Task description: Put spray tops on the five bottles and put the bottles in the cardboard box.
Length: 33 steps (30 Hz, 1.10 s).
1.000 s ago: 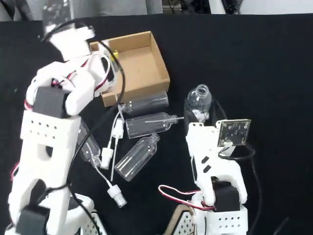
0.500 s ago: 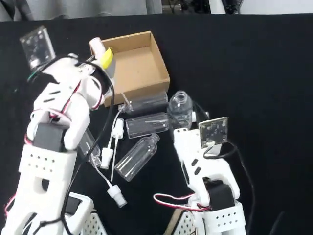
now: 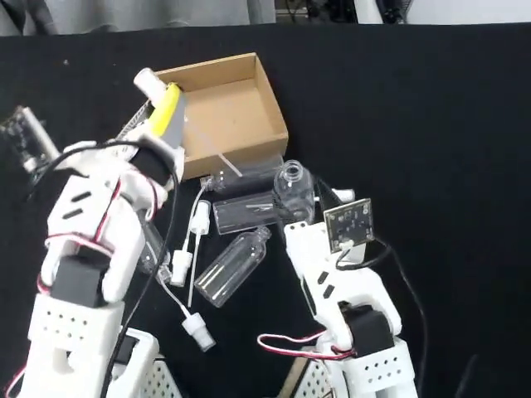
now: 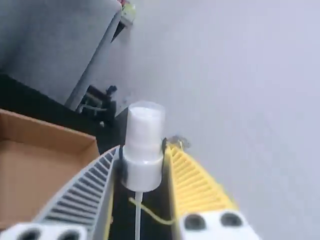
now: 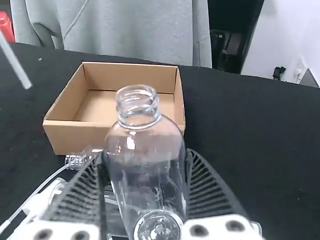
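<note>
The black table [image 3: 431,124] carries the open cardboard box [image 3: 236,112] toward its far side. The left gripper [image 4: 142,167] is clamped on a white spray top [image 4: 144,145], held head up over the box's left edge — its thin tube slants down across the box toward the front wall. The right gripper [image 5: 144,159] grips an uncapped clear bottle [image 5: 145,145], upright just in front of the box. Four more bottles [image 3: 232,267] lie flat beside it, with loose spray tops [image 3: 199,217] scattered among them.
</note>
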Available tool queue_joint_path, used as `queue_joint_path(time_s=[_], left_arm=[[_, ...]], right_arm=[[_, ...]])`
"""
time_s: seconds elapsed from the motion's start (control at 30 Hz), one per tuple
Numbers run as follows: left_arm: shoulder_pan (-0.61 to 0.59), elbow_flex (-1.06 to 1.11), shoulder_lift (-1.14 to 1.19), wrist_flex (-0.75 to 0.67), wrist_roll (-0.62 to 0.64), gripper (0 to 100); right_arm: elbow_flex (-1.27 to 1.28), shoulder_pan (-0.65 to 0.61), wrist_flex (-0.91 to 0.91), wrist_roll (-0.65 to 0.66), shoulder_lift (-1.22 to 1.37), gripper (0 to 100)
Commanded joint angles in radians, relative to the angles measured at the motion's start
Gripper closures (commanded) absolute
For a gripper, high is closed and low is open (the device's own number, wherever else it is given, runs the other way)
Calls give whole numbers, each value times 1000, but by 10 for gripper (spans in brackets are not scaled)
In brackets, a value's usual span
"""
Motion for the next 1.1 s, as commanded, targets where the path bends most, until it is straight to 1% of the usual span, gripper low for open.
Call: queue_joint_path(time_s=[0.0, 0.07, 0.2, 0.33, 0.47, 0.53, 0.63, 0.93, 1.07], left_arm=[[-10, 62, -104, -104, 100, 972], [-10, 110, -140, -152, 121, 972], [-4, 186, -201, -238, 120, 972], [-1, 232, -244, -279, 121, 972], [1, 243, -258, -278, 121, 972], [1, 245, -258, -278, 121, 972], [7, 254, -259, -278, 121, 972], [125, 292, -259, -279, 114, 972], [136, 297, -252, -279, 114, 972]], right_arm=[[-7, -17, -34, 12, -54, 987], [-7, -23, -34, 12, -54, 987], [-7, -34, -32, 12, -54, 987], [-7, -32, -31, 20, -54, 987], [16, -32, -34, 114, -54, 988], [27, -32, -34, 137, -54, 988], [27, -34, -34, 138, -54, 988], [27, -34, -34, 140, -54, 988], [25, -51, -34, 140, -54, 988]])
